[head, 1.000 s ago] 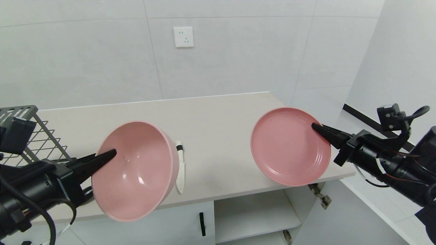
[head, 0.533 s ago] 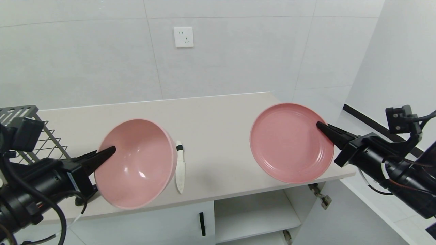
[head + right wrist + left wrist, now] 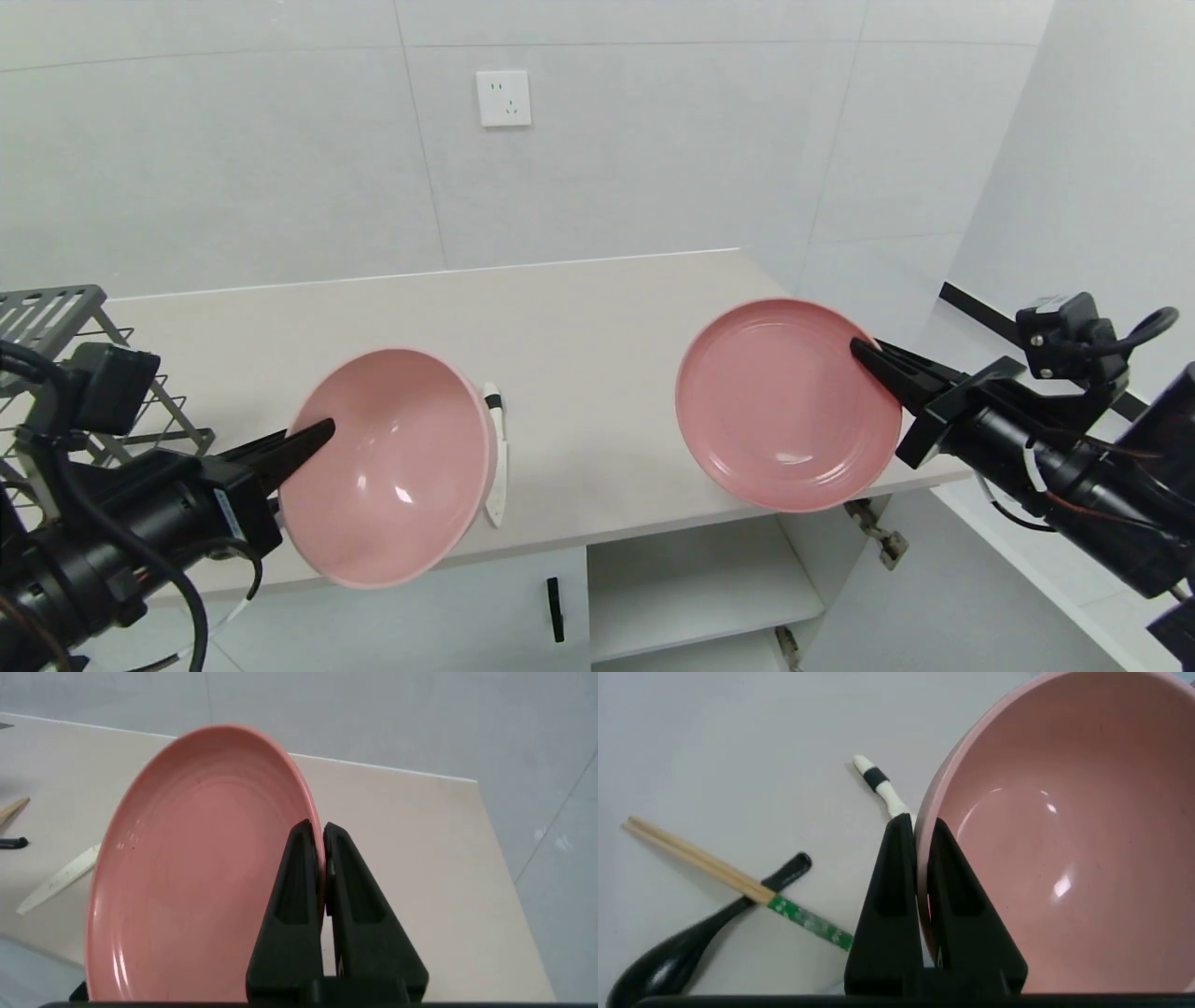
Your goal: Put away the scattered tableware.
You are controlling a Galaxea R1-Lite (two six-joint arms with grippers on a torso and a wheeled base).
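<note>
L gripper (image 3: 313, 434) is pinched tight on the rim of the pink bowl (image 3: 392, 467). One finger is inside the bowl & one outside. The bowl is up in the air, tipped on its side, w/ its open side facing the robot, over the front edge of the counter (image 3: 579, 355).

R gripper (image 3: 859, 347) is pinched tight on the rim of the pink plate (image 3: 780, 401). The plate is up too, tipped on edge, over the counter's right front corner.

Which way to go? The wire rack (image 3: 56, 308) sits far left, close by the L arm, so I think the bowl goes there. The open cupboard shelf (image 3: 700, 597) is under the counter, closer to the R arm, so maybe the plate goes there.

More stuff lies flat on the counter. A white knife (image 3: 495, 448) is just beside the bowl, long way pointing front to back. Chopsticks (image 3: 719, 873) lie across the handle of a black spoon (image 3: 682, 952).

Behind is a grey tile wall w/ a socket (image 3: 503, 98).
</note>
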